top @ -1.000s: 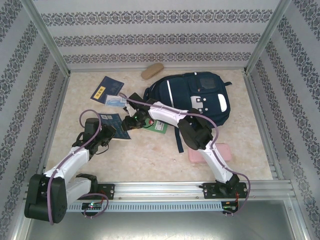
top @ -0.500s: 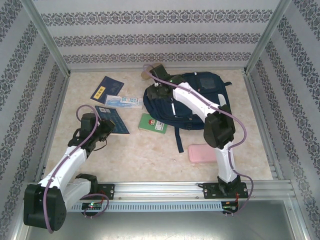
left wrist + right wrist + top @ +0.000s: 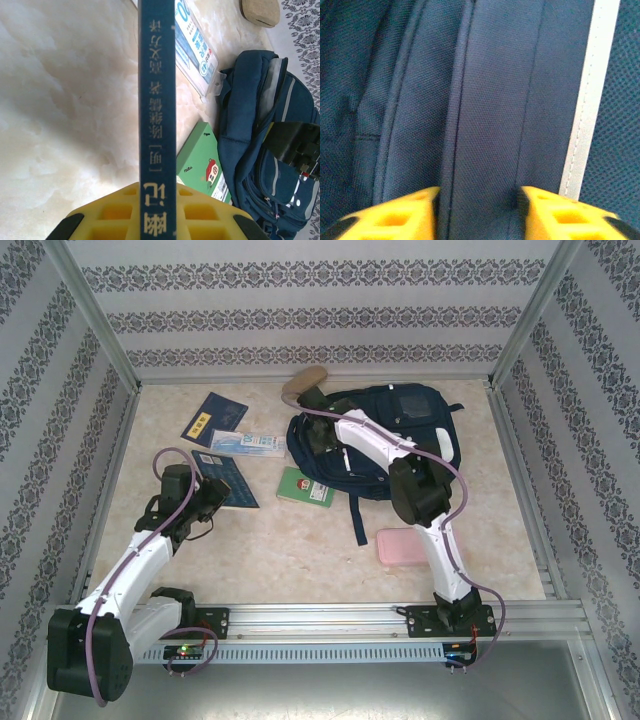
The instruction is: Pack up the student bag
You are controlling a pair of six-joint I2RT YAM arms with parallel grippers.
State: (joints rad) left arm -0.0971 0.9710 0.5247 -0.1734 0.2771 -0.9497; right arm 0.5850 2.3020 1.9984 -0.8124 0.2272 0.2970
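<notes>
On the student bag (image 3: 420, 415), the right end effector (image 3: 479, 200) straddles fabric.

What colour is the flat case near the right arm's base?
The case is pink, clearest in the top view.

Notebook (image 3: 305, 486) lies left of the student bag (image 3: 410, 410), case (image 3: 395, 548) before it.

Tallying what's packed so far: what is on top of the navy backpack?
The right end effector sits on the student bag, its yellow fingers either side of a navy fabric fold. The arm covers part of the bag's front; its inside is hidden.
</notes>
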